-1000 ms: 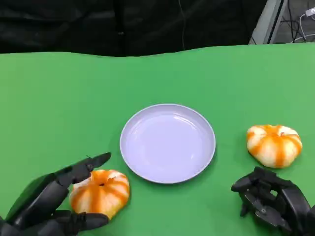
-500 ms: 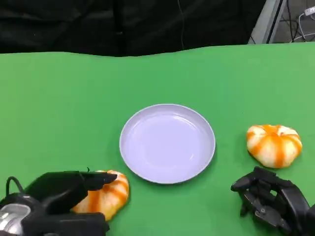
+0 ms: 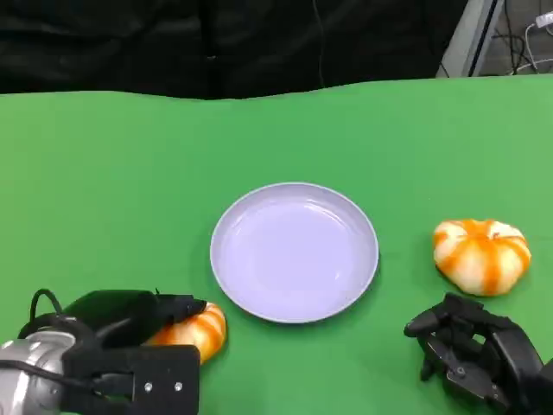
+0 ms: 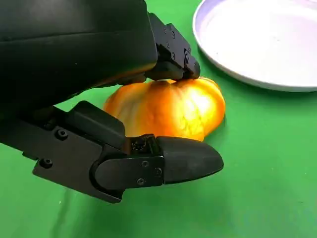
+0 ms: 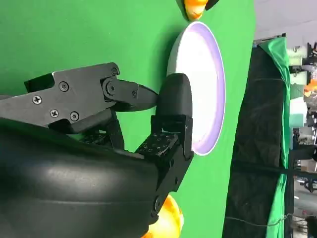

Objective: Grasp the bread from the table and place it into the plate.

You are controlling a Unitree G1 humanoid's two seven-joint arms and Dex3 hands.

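While the left hand point(image 3: 130, 346) sat at the near left corner of the green tabletop point(image 3: 104, 190), its black fingers point(image 4: 171, 52) were laid over the top of an orange-and-white striped, pumpkin-shaped bread roll point(image 3: 194, 331). In the left wrist view, one finger pressed on the crown of that roll point(image 4: 168, 109) and another finger ran along its near side, so the roll sat between them. The roll rested on the tabletop, just beside the near left rim of the round pale lavender plate point(image 3: 294, 251), close to it but not touching. Whether the hand had fully clamped on the roll could not be told; contact on top was plain.

The plate stood at the middle of the tabletop with nothing in it. In the left wrist view its rim point(image 4: 233, 69) lay just past the roll.

A second striped orange-and-white roll point(image 3: 481, 254) lay near the right edge of the tabletop, well apart from the plate. The right hand point(image 3: 471, 350) rested at the near right corner, just on the near side of that second roll and not touching it. Its fingers were curled in on nothing; the right wrist view showed them point(image 5: 168, 124) bent together, with the plate point(image 5: 205, 79) beyond them.

A black backdrop point(image 3: 225, 43) hung behind the far edge of the tabletop.
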